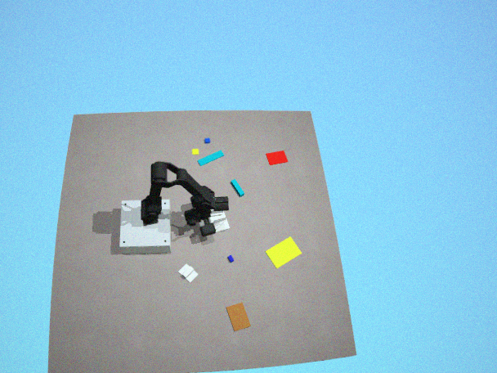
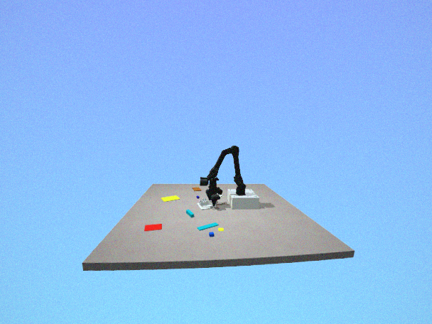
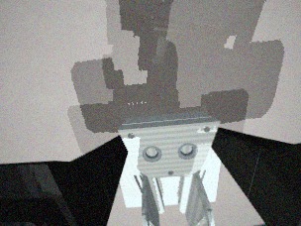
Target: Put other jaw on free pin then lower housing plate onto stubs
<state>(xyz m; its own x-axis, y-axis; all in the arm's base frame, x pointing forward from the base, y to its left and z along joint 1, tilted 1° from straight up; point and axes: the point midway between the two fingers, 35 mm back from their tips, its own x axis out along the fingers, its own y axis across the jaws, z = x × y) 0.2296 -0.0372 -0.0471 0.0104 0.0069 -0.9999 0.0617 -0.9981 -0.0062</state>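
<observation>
My gripper [image 3: 165,133] [image 2: 214,204] is shut on the housing plate [image 3: 170,163], with one black finger at each side edge. The plate lies over the rear of the white base [image 3: 131,196] [image 1: 221,224]. Two round stub ends show at its two large holes, the left stub [image 3: 151,152] and the right stub [image 3: 187,149]. The left jaw [image 3: 150,202] and the right jaw [image 3: 197,200] extend from under the plate, side by side and apart. The gear teeth are hidden under the plate. Whether the plate is fully down and level cannot be told.
A small white ridged block [image 1: 188,272] lies beyond the base. A dark blue cube [image 1: 230,258], a yellow sheet [image 1: 284,252] and a short cyan bar [image 1: 237,187] lie around it. The arm's white pedestal [image 1: 145,237] stands close behind the gripper.
</observation>
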